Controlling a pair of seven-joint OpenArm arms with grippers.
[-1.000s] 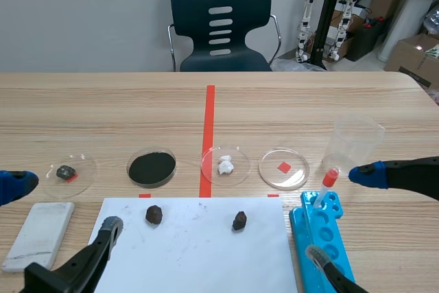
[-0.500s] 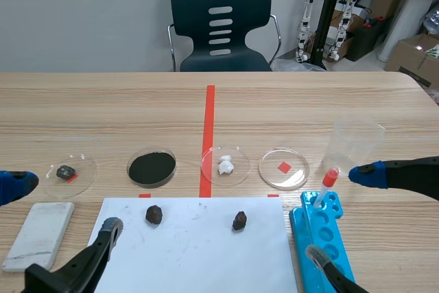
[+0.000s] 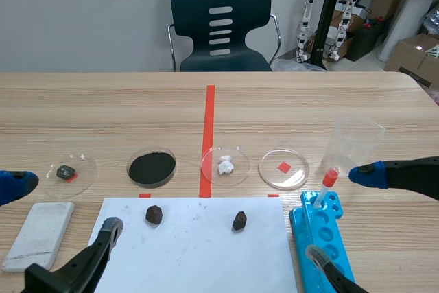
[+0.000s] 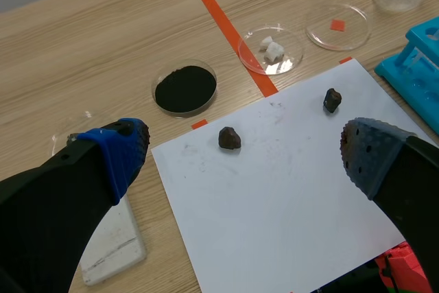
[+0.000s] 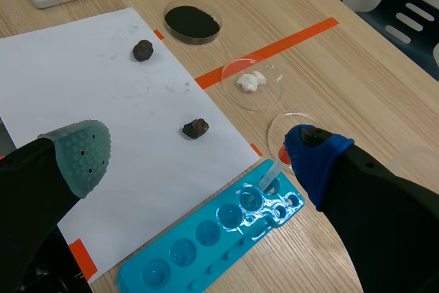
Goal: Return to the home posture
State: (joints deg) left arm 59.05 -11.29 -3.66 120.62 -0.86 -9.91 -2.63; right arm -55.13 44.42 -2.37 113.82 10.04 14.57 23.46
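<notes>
Both arms hang low over the near edge of the table and hold nothing. My left gripper (image 3: 62, 206) is open above the left side of the white paper sheet (image 3: 199, 252); in the left wrist view the left gripper (image 4: 243, 152) spans the sheet (image 4: 288, 204) and a dark rock (image 4: 229, 138). My right gripper (image 3: 341, 214) is open over the blue tube rack (image 3: 328, 241). In the right wrist view the right gripper (image 5: 199, 152) has a second dark rock (image 5: 195, 127) just ahead of it, with the rack (image 5: 219, 238) under it.
Behind the sheet stands a row of petri dishes: one with a small rock (image 3: 66, 172), one with black powder (image 3: 151, 167), one with white lumps (image 3: 225, 165), one with a small red square. A clear cup (image 3: 355, 138), a red-capped dropper (image 3: 327, 183) and a white tile (image 3: 40, 233) are nearby.
</notes>
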